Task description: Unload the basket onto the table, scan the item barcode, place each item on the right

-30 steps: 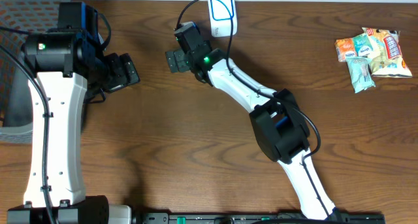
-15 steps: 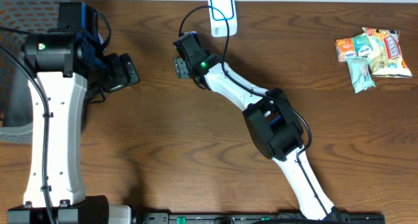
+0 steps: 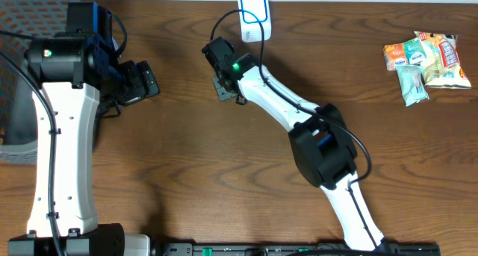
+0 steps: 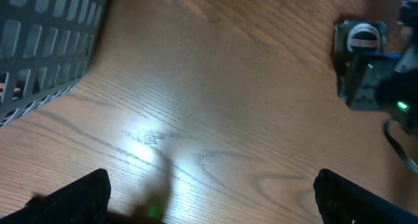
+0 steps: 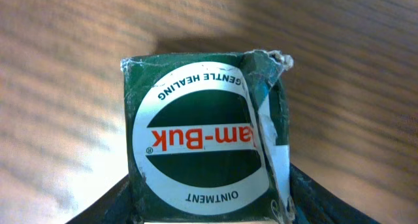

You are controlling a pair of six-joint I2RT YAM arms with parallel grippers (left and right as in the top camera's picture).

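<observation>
Right hand shifted toward 6 o'clock, jaws narrowed around ointment box; firm hold cannot tell. Ointment box near scanner, at its 7 o'clock. Left hand wide open, empty. Step judged: securing ointment box. Next: lift, turn barcode toward scanner.

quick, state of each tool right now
left tool: open, nothing between its fingers
right tool: closing on the green ointment box
</observation>
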